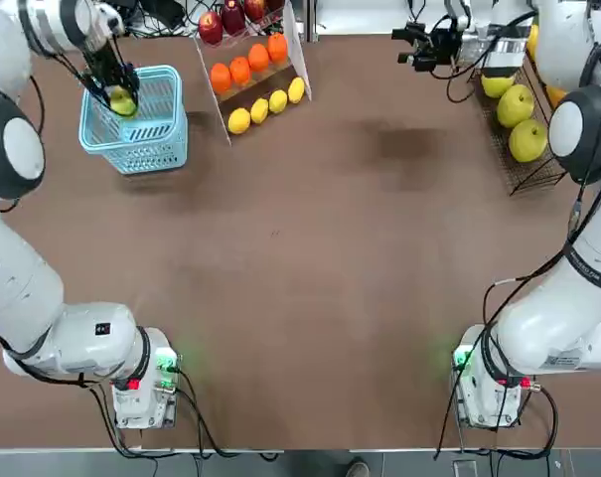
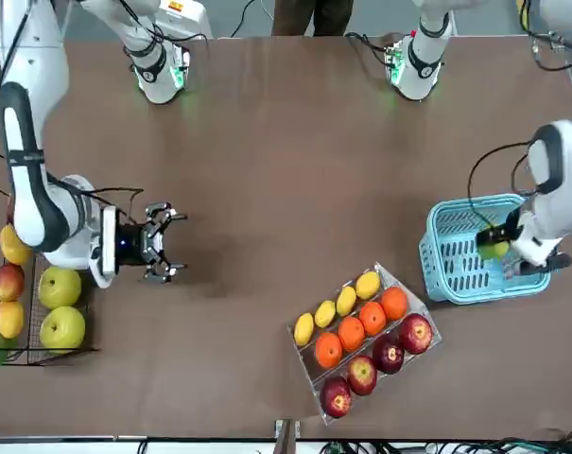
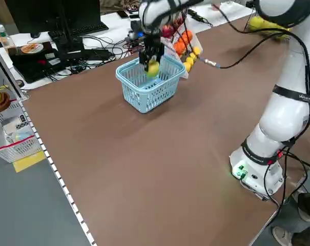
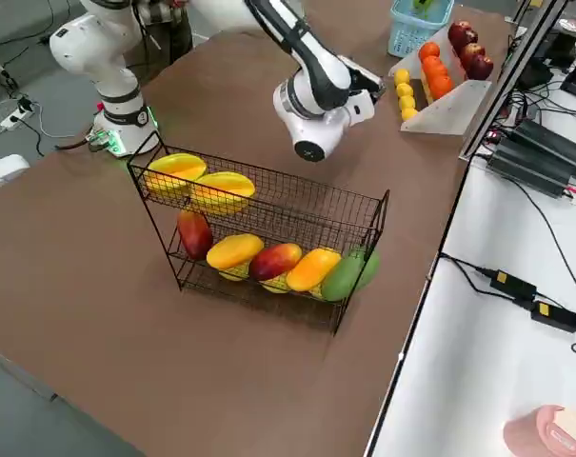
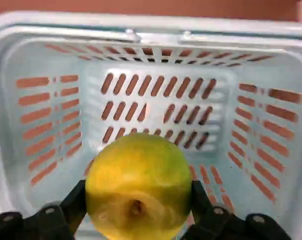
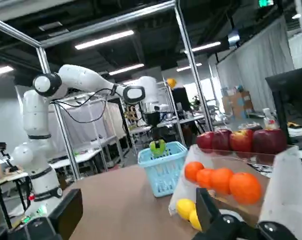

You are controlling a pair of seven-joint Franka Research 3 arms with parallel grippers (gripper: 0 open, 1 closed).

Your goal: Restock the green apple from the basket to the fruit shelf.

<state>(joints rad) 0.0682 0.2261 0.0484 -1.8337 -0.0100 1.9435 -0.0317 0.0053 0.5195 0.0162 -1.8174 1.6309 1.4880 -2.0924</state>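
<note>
Top view: left pincer (image 1: pixel 121 97) grips green apple (image 1: pixel 122 100) above basket (image 1: pixel 166 134) — pick done; transfer to fruit shelf (image 1: pixel 538 169) remains — right pincer (image 2: pixel 163 243) open, moving.

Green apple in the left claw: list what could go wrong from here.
1. The left claw pinches the green apple only at its round sides; it might slip and drop back into the basket.
2. The fruit shelf stands across the table beside the right claw, which is open and moving; the left arm may crowd it.
3. The shelf already holds apples, so space looks tight.
</note>
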